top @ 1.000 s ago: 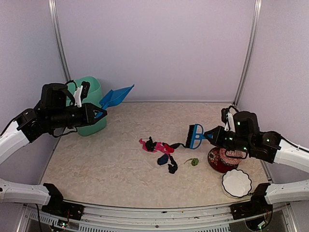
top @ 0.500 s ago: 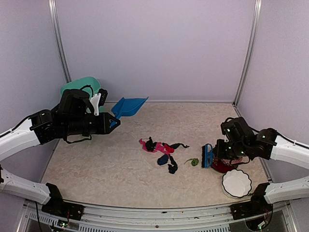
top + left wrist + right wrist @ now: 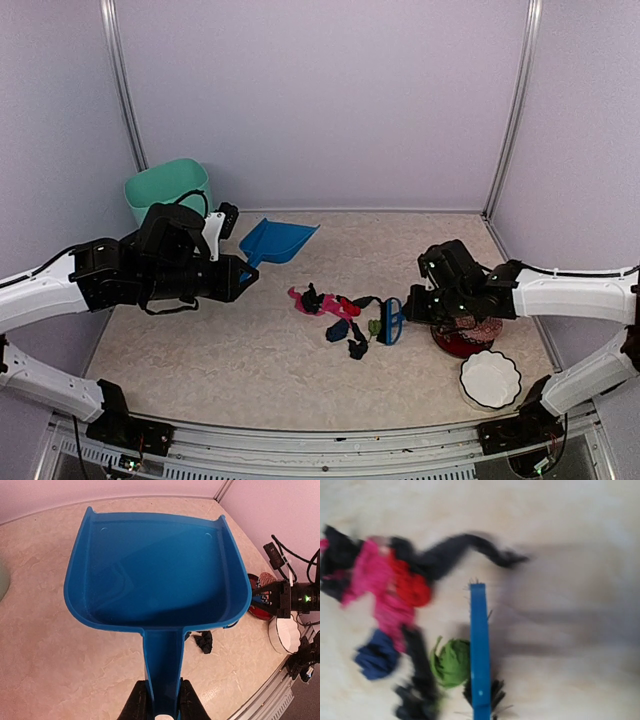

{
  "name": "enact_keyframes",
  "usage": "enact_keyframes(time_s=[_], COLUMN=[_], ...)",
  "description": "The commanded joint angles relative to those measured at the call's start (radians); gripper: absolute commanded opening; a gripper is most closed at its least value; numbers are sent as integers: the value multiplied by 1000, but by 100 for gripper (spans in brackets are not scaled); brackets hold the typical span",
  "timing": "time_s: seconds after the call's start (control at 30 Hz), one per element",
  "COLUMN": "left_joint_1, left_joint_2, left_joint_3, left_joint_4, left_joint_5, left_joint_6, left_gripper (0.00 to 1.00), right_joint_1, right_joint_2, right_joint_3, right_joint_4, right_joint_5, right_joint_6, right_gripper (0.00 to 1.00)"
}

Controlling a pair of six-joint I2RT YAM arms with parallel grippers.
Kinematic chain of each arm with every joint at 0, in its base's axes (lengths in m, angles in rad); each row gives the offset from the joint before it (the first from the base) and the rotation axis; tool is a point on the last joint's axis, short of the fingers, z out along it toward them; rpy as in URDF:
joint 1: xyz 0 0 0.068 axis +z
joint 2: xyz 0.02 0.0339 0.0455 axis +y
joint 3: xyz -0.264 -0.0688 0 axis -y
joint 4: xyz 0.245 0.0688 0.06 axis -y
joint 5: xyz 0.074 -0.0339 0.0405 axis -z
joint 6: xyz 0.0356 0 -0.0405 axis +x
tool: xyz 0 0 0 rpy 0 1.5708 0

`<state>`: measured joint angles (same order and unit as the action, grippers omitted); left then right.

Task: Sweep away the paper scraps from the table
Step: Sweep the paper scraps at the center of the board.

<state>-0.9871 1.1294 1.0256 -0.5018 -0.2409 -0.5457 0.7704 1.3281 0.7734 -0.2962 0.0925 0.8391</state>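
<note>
where the left gripper (image 3: 161, 702) shows in its own wrist view, its two dark fingers (image 3: 138, 700) are clamped on either side of the narrow handle of the blue dustpan (image 3: 155, 570), so it is grasping that handle. the pan's open mouth points away from the wrist and its inside is bare; whether its front lip touches the table (image 3: 45, 645) i cannot tell. seen from above, the pan reaches out toward the back right, and a teal bin (image 3: 165, 185) stands behind the arm in the far left corner.

the right gripper (image 3: 412, 303) is clenched on the blue brush (image 3: 389, 321). its fingers do not show in the right wrist view, which is blurred. that view shows only the brush's blue back, edge-on, with dark bristles at the bottom of the frame. a green scrap (image 3: 451, 662) lies right against the brush's left side.

the paper scraps (image 3: 335, 308) lie in a loose cluster near the middle of the table, between the dustpan and the brush: pink, red, black and navy bits, with one long dark strip curling toward the brush. the dustpan sits behind and to the left of them, apart from them.

a red-patterned bowl (image 3: 462, 338) sits just right of the right gripper, partly hidden by the arm, and a white scalloped bowl (image 3: 490, 380) stands nearer the front edge.
</note>
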Motion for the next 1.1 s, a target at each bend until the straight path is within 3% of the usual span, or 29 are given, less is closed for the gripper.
enact_keyframes(time_s=[0.0,0.37,0.77,1.07], left_joint_1=[-14,-18,-18,-18], left_joint_2=[5,-15,-23,-11], left_joint_3=[-42,-92,-145,-130], left_joint_4=[15,17,29,36], left_joint_5=[-17,-41,-44,-39], left_joint_6=[-20,-19,-22,-1], left_gripper=[0,0,0,0], right_joint_1=[20,29,29,31], right_joint_2=[72,88,-69,-142], right_joint_3=[74,210,226,141], right_joint_4=[121,54,-234,-360], right_joint_5=[-43,28,32,-213], right_joint_6=[19,-64,-291,-361], right_gripper=[0,0,0,0])
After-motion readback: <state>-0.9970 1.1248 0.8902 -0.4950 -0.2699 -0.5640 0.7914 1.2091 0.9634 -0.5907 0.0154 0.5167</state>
